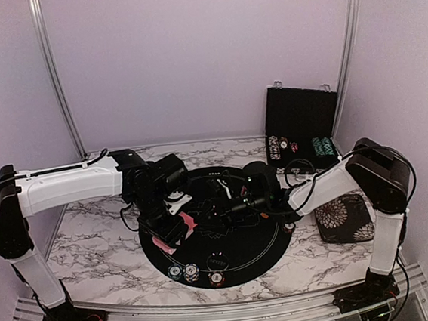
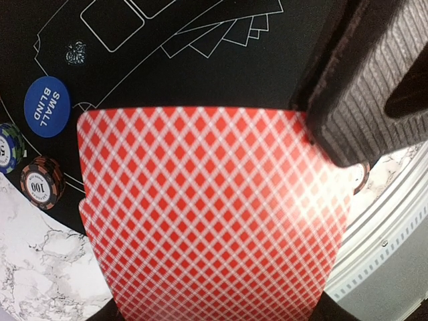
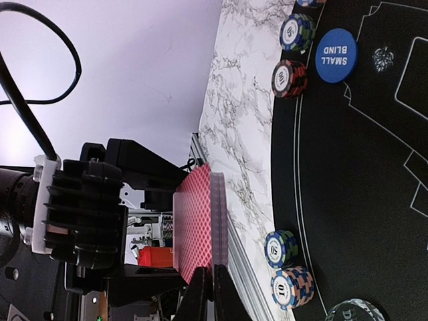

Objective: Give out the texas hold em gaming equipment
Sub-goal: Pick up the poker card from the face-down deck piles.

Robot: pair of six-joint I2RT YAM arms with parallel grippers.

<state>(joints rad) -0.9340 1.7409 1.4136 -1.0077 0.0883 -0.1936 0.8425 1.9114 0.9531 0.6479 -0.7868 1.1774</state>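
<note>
The red-backed deck of playing cards (image 2: 214, 214) fills the left wrist view. My left gripper (image 1: 173, 229) is shut on the deck and holds it above the left part of the black round mat (image 1: 261, 251). The right wrist view shows the deck (image 3: 200, 224) edge-on. There my right gripper (image 3: 212, 294) is shut on the edge of the deck's top card. A blue SMALL BLIND button (image 3: 336, 55) lies on the mat beside two chip stacks (image 3: 289, 78). Two more chip stacks (image 3: 284, 249) and a round button (image 3: 358, 313) sit further along the mat's rim.
A black hinged case (image 1: 301, 122) stands open at the back right, with chips inside. A floral black pad (image 1: 345, 218) lies right of the mat. Chip stacks (image 1: 191, 273) line the mat's near rim. Marble table surrounds the mat, and a metal rail runs along the near edge.
</note>
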